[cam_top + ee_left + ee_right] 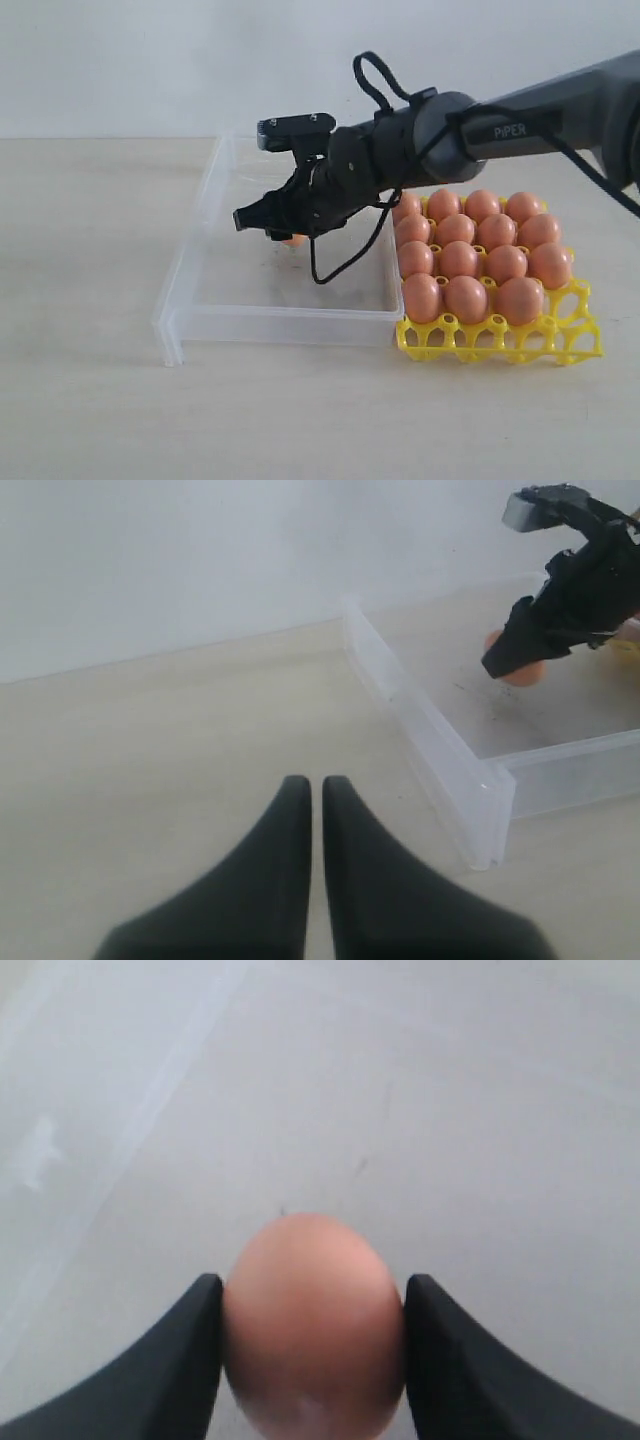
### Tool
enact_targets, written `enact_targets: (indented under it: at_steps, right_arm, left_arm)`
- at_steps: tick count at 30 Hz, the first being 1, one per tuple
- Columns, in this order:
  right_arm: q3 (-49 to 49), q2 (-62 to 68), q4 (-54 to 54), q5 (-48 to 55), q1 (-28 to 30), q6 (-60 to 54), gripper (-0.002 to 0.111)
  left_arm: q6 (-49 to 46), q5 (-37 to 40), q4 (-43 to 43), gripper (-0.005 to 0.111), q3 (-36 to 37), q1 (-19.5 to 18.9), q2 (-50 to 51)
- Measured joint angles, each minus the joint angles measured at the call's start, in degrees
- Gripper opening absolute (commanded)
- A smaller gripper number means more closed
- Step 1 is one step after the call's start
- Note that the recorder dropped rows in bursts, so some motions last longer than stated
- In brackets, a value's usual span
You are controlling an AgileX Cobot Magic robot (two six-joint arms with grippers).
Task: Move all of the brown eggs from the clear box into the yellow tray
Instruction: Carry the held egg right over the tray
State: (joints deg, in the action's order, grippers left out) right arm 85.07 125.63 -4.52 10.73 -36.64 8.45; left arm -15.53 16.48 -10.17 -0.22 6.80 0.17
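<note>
"PiPER" on right arm

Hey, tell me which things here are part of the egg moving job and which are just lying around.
Job: brown egg gripped by the right tool; clear box; yellow tray; eggs seated in it.
Just there: left tool, shut above the table. No loose clutter shows.

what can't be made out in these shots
- Exterior view: the right hand covers most of the egg in the box; whether it rests on the floor or is lifted is unclear.
- Right wrist view: the frame edge cuts off the egg's near end.
- Left wrist view: the frame edge and the right hand hide the tray; the left hand's base is cut off too.
</note>
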Motion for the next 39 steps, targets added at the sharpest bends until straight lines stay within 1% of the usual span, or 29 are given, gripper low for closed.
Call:
enact_targets:
  at_steps: [5, 8, 12, 13, 15, 22, 29, 32, 35, 39]
  right_arm:
    - [-11.0, -2.3, 0.0, -24.4, 0.0, 1.2, 0.0]
    - [-18.9, -3.7, 0.0, -40.8, 0.0, 1.5, 0.0]
    - [-31.7, -6.3, 0.1, -66.8, 0.0, 6.2, 0.0]
    - [-35.2, -7.1, 0.1, -71.7, 0.0, 7.6, 0.0]
    - [-41.3, -9.8, -1.1, -76.2, 0.0, 9.1, 0.0]
    - [-59.9, -23.6, -5.9, -79.6, 0.0, 5.2, 0.0]
    - [-79.7, -34.8, -23.8, -80.0, 0.0, 4.0, 0.0]
    - [-84.1, -35.6, -26.9, -79.9, 0.0, 4.7, 0.0]
    - [-84.7, -35.7, -28.4, -78.2, 0.0, 4.7, 0.0]
    - [-84.8, -35.7, -30.7, -78.8, 0.0, 4.3, 0.0]
  left_arm:
    - [0.0, 0.0, 0.0, 0.004, 0.0, 0.0, 0.0]
    - [0.0, 0.0, 0.0, 0.004, 0.0, 0.0, 0.0]
    - [0.0, 0.0, 0.0, 0.004, 0.0, 0.0, 0.0]
    - [0.0, 0.0, 0.0, 0.004, 0.0, 0.0, 0.0]
    - [0.0, 0.0, 0.0, 0.004, 0.0, 0.0, 0.0]
    - [0.0, 0.0, 0.0, 0.004, 0.0, 0.0, 0.0]
    - [0.0, 0.0, 0.0, 0.004, 0.0, 0.0, 0.0]
    - [0.0, 0.0, 0.0, 0.004, 0.0, 0.0, 0.0]
    - [0.0, 0.0, 0.0, 0.004, 0.0, 0.0, 0.0]
    - [0.0, 0.0, 0.0, 0.004, 0.0, 0.0, 0.0]
